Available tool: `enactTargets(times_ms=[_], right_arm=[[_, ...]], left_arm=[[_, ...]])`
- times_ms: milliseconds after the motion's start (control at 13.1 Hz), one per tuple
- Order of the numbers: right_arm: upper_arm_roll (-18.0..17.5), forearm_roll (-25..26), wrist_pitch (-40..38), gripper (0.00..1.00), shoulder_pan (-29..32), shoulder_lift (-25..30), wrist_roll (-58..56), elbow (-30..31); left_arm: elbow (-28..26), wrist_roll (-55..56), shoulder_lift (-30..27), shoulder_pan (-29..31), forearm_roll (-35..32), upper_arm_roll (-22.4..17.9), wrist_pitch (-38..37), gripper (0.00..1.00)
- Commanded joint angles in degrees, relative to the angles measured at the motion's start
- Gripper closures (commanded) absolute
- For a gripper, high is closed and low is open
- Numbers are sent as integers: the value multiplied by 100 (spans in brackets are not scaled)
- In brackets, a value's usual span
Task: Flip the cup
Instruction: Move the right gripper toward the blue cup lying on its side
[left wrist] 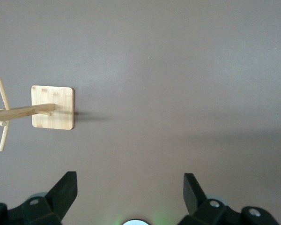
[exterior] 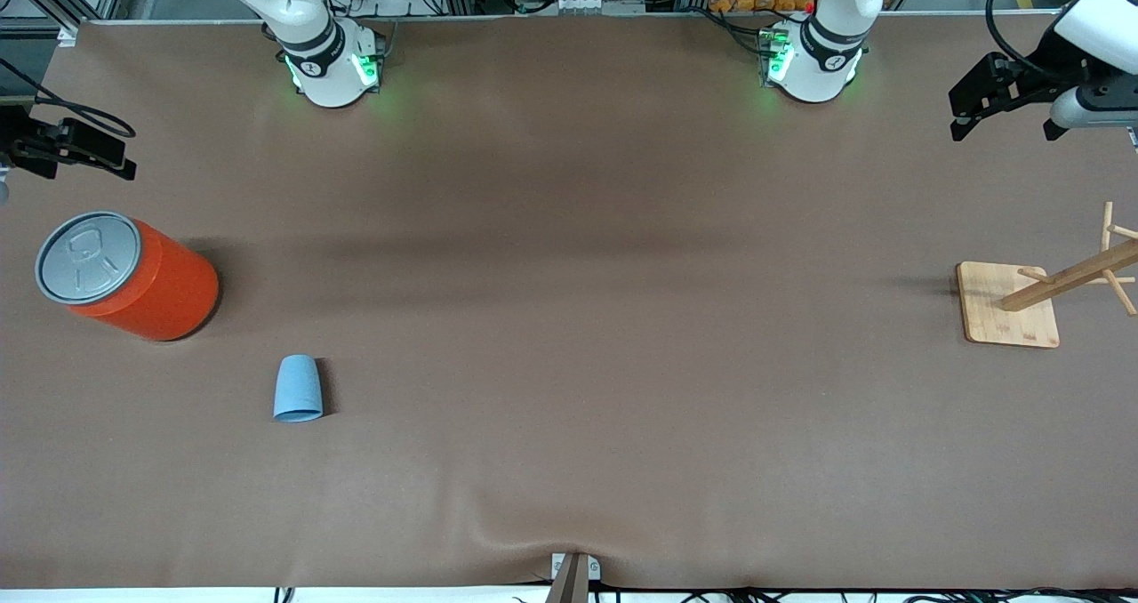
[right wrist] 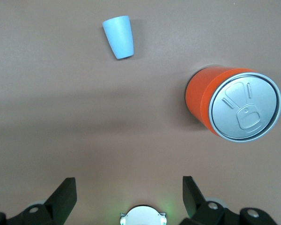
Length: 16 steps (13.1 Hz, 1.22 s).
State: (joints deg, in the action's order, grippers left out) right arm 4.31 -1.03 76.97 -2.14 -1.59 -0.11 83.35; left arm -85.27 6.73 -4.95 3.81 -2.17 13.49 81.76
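Two sets of fingers, on the right gripper and left gripper, wait spread wide, holding nothing. My smooth, tapered light-blue cup lies on its side on the worktop, nearer the camera than the glossy orange can; its slick taper could slip a pinch.

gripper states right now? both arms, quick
Left gripper: open, holding nothing, over bare table near the wooden rack.
Right gripper: open, holding nothing, not at the cup.
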Motion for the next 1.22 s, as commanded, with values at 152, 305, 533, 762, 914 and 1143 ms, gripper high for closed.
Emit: enactTargets(times_ms=[152,305,533,762,914,1143], right_arm=[[17,94,-33,0,-23,115,99,93],[26,94,-33,0,21,106,55,102],[26,86,54,0,30,-51,3,85],[17,24,81,0,-66,-446,-33,58],[17,24,99,0,-154,-823,-33,49],[17,-20,554,0,-172,-1491,-495,5]], left_arm=[[37,-84,-23,93,103,-13,-55,0],[28,-110,12,102,103,-21,-55,0],[20,-715,12,120,85,-161,-55,0],[-16,-673,47,111,103,-338,-47,0],[-24,-655,82,154,103,-338,-38,0],[-42,-646,91,155,103,-338,6,0]])
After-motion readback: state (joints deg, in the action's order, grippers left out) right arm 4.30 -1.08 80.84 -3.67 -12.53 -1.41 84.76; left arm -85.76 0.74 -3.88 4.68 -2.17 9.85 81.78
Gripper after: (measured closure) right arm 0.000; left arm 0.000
